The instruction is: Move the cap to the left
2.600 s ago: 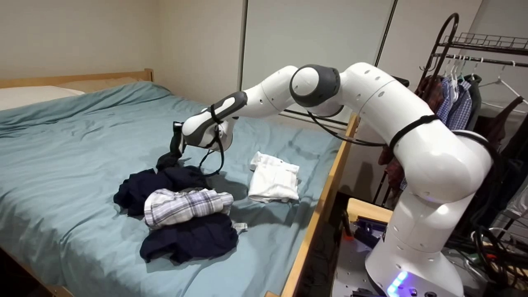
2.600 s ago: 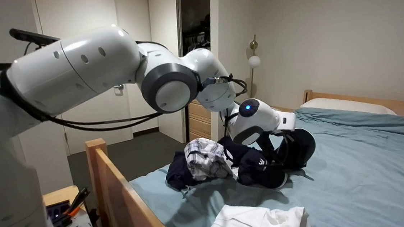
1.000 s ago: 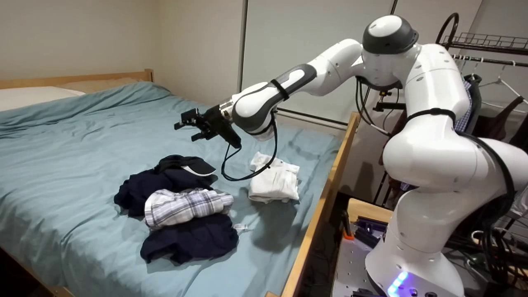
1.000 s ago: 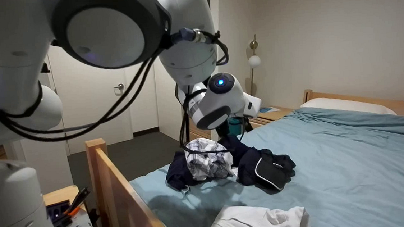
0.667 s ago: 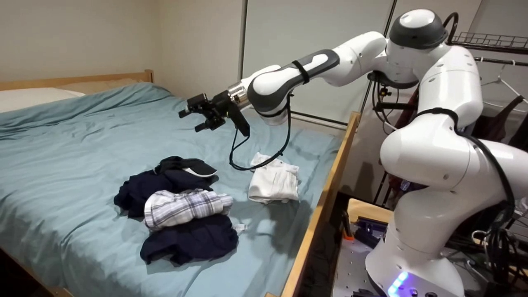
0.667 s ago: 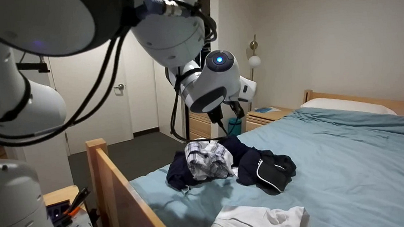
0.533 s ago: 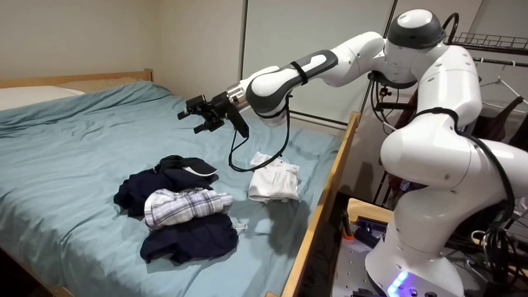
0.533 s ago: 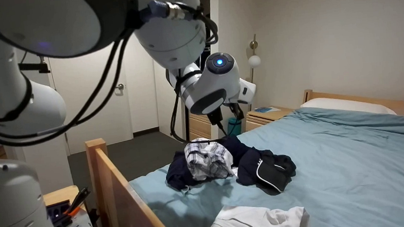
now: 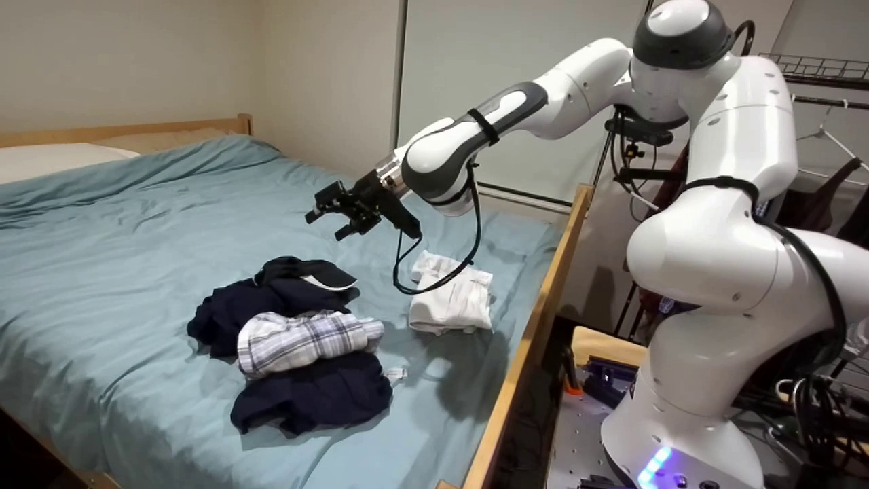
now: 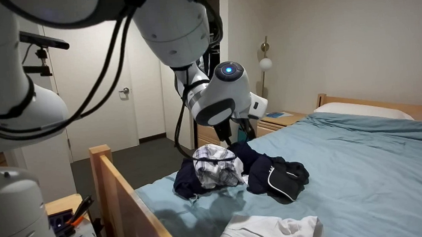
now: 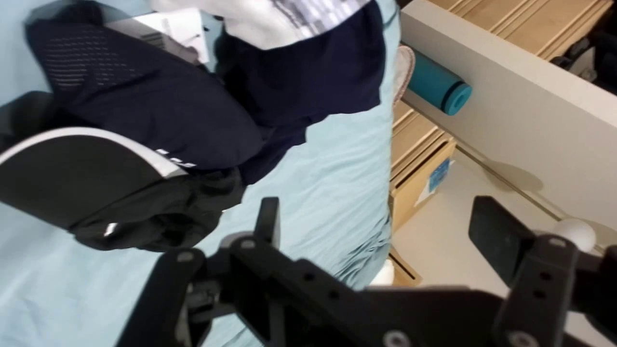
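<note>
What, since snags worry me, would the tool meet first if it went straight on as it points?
Probably the blue bed cover near its edge, with the cap off to one side; depth is unclear.

Below my black pincer, the wrist view's edge is cropping the flattish black fabric cap; well apart from my pincer, an exterior view is cropping the folded white cloth.

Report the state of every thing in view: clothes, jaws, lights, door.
Cap, crown crumpled, not held
Jaws, open, holding nothing
White cloth, folded
Plaid cloth, loosely bundled
Navy clothes, rumpled
Bedding, wrinkled
Base light, lit
Arm light, lit blue
Door, closed
</note>
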You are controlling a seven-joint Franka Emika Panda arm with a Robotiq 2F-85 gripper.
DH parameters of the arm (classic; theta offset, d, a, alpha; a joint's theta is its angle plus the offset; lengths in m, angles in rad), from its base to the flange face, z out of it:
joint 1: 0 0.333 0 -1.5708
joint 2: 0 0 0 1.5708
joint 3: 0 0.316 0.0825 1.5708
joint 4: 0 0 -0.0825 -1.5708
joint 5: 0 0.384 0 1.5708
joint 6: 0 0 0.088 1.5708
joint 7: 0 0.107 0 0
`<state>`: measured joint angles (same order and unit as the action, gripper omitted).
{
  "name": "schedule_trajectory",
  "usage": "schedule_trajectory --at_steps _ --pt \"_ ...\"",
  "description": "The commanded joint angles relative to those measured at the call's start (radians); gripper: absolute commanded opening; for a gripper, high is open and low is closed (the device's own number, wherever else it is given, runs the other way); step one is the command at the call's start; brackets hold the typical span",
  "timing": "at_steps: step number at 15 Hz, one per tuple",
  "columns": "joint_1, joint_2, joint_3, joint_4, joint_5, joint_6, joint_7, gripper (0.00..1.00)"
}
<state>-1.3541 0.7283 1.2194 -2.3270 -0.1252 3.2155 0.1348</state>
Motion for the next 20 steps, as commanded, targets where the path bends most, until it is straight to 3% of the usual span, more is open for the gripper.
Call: schedule_trajectory --at_steps 1,2,3,5,9,10,12,16,18,20 --pt "0.008 -0.235 -0.062 -0.125 0.108 0.093 0.037 1.0" --pt "0.014 -0.285 -0.079 -0.156 0.131 0.119 0.049 1.0" --pt "-0.07 -0.336 -0.015 -0.135 0.138 0.049 0.064 1.0" --pt "-0.143 -0.432 0.027 -0.18 0.161 0.058 0.093 1.0" --pt "-0.369 -0.644 0.221 -0.203 0.219 0.035 0.203 1.0" --pt "-0.277 -0.496 0.126 -0.18 0.168 0.068 0.124 1.0" --pt "-0.34 -0.581 0.186 -0.183 0.183 0.046 0.169 1.0" --pt "-0.346 -0.636 0.2 -0.197 0.197 0.041 0.193 1.0" --pt "-0.376 -0.533 0.236 -0.125 0.153 -0.131 0.143 1.0" --pt "-0.424 -0.509 0.291 -0.047 0.147 -0.296 0.112 1.0"
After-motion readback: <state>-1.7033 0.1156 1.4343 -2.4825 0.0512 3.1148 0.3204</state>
